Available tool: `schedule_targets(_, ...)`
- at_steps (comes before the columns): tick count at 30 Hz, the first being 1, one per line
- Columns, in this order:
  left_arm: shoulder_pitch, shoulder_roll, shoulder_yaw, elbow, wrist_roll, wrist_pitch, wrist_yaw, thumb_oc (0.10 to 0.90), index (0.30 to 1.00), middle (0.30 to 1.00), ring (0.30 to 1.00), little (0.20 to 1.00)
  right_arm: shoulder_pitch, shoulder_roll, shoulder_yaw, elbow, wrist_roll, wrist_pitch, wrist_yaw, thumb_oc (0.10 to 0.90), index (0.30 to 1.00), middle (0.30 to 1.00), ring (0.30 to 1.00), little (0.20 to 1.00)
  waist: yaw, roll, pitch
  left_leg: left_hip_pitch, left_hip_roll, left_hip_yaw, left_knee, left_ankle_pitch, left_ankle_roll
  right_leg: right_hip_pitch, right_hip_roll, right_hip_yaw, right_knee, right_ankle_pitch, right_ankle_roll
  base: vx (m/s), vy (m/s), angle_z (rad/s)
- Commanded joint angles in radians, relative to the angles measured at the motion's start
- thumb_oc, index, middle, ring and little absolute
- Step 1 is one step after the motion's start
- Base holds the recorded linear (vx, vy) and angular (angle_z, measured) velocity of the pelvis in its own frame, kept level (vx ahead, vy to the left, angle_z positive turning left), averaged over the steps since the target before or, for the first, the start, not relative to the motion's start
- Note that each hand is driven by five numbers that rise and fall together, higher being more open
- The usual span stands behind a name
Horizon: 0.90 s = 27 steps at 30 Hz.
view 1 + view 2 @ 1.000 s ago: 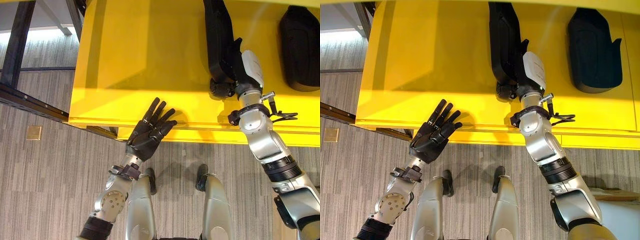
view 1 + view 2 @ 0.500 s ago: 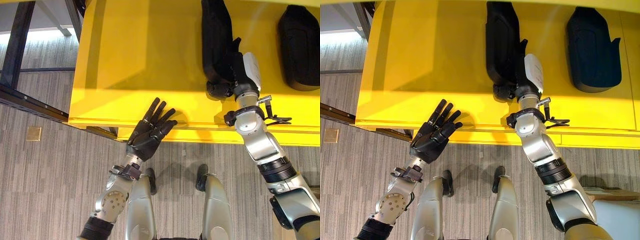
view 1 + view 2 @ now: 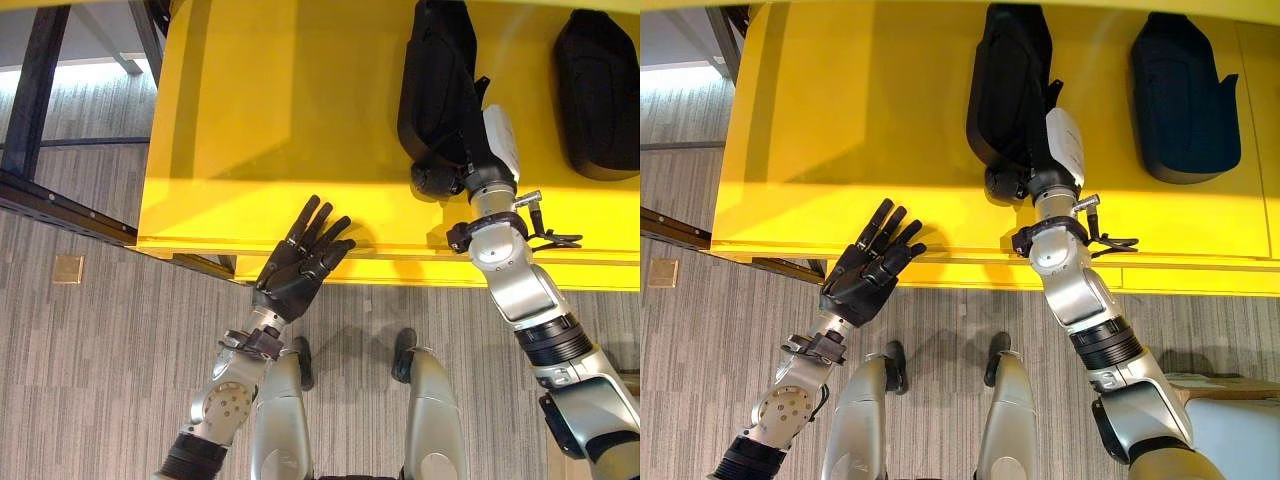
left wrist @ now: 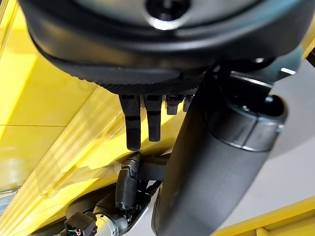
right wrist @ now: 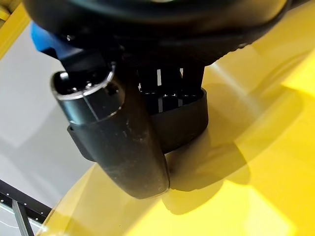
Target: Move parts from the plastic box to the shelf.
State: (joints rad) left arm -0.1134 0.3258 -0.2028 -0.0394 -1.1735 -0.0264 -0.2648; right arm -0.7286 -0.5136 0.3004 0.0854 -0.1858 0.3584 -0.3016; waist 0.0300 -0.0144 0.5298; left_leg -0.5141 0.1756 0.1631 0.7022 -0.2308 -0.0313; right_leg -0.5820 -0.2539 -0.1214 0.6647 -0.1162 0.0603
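A long black moulded part (image 3: 435, 70) lies on the yellow shelf (image 3: 280, 120), slightly tilted. My right hand (image 3: 1040, 172) is at its near end, with fingers and thumb (image 5: 123, 142) opening round the part's end (image 5: 184, 118). A second black part (image 3: 1185, 90) of the same kind rests on the shelf farther right, apart from the first. My left hand (image 3: 298, 265) hovers open at the shelf's front edge, its fingers (image 4: 135, 123) straight and holding nothing.
The shelf's left half is bare yellow surface. A dark metal frame beam (image 3: 60, 205) runs over the carpet to the left of the shelf, with a small brass floor plate (image 3: 68, 265) near it. A pale box corner (image 3: 1235, 410) sits at lower right.
My right hand has begun to let go of the black part, and it now lies slightly tilted. The left hand has not moved.
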Motion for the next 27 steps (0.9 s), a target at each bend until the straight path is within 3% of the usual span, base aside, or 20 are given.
schedule_targets(1, -0.034, -0.045, -0.006, -0.089, 0.003, -0.022, 0.002, 0.900, 1.000, 1.000, 1.000, 1.000, 0.009, 0.007, 0.003, -0.017, -0.044, -0.009, 0.023, 0.900, 1.000, 1.000, 1.000, 1.000, -0.005, 0.026, -0.010, 0.073, -0.023, -0.034, -0.078, 0.005, 0.025, 0.078, 0.042, -0.005, 0.143, -0.166, -0.024, 0.00, 0.000, 0.00)
schedule_targets(8, -0.030, -0.039, 0.003, -0.082, -0.009, -0.026, -0.013, 0.900, 1.000, 1.000, 1.000, 1.000, -0.010, -0.036, 0.015, -0.022, -0.199, 0.014, 0.107, 0.900, 1.000, 1.000, 1.000, 1.000, -0.003, 0.026, -0.010, 0.080, -0.024, -0.031, -0.079, 0.000, 0.026, 0.085, 0.040, -0.006, 0.139, -0.166, -0.022, 0.00, 0.000, 0.00)
schedule_targets(12, -0.020, -0.031, 0.014, -0.086, -0.014, -0.016, -0.018, 0.900, 1.000, 1.000, 1.000, 1.000, -0.011, -0.098, 0.033, -0.032, -0.331, 0.040, 0.211, 0.900, 1.000, 1.000, 1.000, 1.000, 0.003, 0.019, -0.010, 0.079, -0.025, -0.031, -0.073, -0.008, 0.029, 0.089, 0.038, -0.009, 0.141, -0.168, -0.021, 0.00, 0.000, 0.00)
schedule_targets(18, -0.003, -0.019, 0.034, -0.087, -0.017, 0.001, -0.034, 0.900, 1.000, 1.000, 1.000, 1.000, -0.007, -0.185, 0.048, -0.050, -0.458, 0.011, 0.330, 0.900, 1.000, 1.000, 1.000, 1.000, 0.008, 0.006, -0.010, 0.077, -0.022, -0.029, -0.064, -0.012, 0.032, 0.093, 0.038, -0.014, 0.145, -0.170, -0.020, 0.00, 0.000, 0.00)
schedule_targets(27, 0.011, -0.007, 0.056, -0.082, -0.013, 0.019, -0.054, 0.900, 1.000, 1.000, 1.000, 1.000, 0.002, -0.259, 0.072, -0.050, -0.525, -0.018, 0.371, 0.900, 1.000, 1.000, 1.000, 1.000, 0.015, -0.005, -0.010, 0.072, -0.019, -0.030, -0.047, -0.021, 0.038, 0.096, 0.043, -0.019, 0.151, -0.173, -0.021, 0.01, -0.010, -0.01)
